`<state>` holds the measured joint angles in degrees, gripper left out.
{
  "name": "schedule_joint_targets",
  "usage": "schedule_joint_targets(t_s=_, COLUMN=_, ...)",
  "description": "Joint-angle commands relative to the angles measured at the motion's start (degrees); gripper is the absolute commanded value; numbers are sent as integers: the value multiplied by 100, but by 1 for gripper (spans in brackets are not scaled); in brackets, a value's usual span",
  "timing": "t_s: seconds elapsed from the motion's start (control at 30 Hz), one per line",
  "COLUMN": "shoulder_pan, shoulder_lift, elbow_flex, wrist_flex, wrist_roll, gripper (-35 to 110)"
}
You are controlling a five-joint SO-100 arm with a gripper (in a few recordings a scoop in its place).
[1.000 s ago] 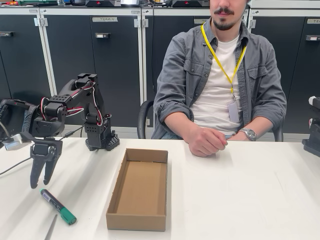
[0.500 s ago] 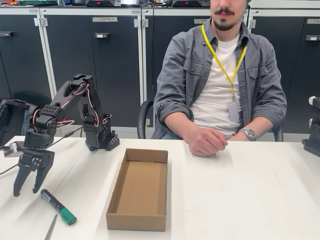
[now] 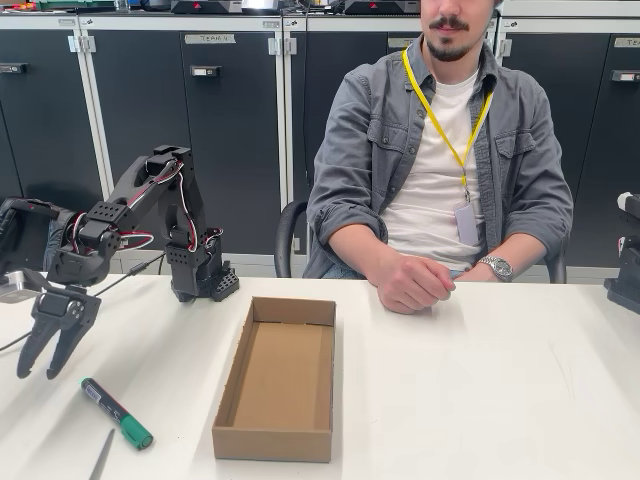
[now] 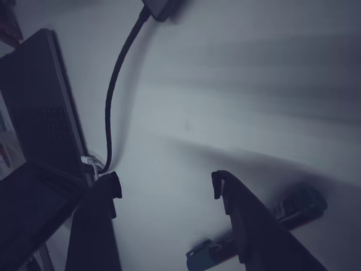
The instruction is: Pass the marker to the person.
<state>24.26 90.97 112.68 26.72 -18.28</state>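
The gripper (image 3: 34, 372) hangs above the white table (image 3: 480, 390) at the near left of the fixed view, jaws spread and holding nothing. The marker (image 3: 117, 412) lies flat on the table just to its right and a little nearer, green cap toward the near edge, apart from the fingers. In the wrist view the marker (image 4: 254, 234) shows partly behind the right finger (image 4: 248, 226), so it is not yet between the jaws.

The step in hand looks like the approach for the pick. To do it well, the gripper should shift right until the barrel sits between both fingers, turn so the jaws cross the barrel, then descend and close near mid-length (a grip at the cap would likely tip it). A thin grey stick (image 3: 102, 455) lies just beside the cap, so keep the fingers away from it. The person (image 3: 440, 150) sits at the far side, hands resting on the table, with the cardboard box (image 3: 280, 378) between.
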Motion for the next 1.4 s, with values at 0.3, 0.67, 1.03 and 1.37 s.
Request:
schedule_joint_targets(t_s=0.3, shoulder_pan=-229, shoulder_lift=272, elbow_flex=229, wrist_flex=-562, wrist_roll=-580, gripper=36)
schedule_joint_targets(t_s=0.67, shoulder_pan=-325, shoulder_lift=35, elbow_flex=9, wrist_flex=-2021, wrist_roll=-1362, gripper=37)
schedule_joint_targets(t_s=1.03, shoulder_pan=-545, shoulder_lift=0, elbow_flex=-1327, wrist_flex=2698, wrist_roll=756, gripper=36)
schedule_joint_targets(t_s=1.37, shoulder_pan=-580, shoulder_lift=-404, elbow_flex=-1134, wrist_flex=3568, wrist_roll=2153, gripper=36)
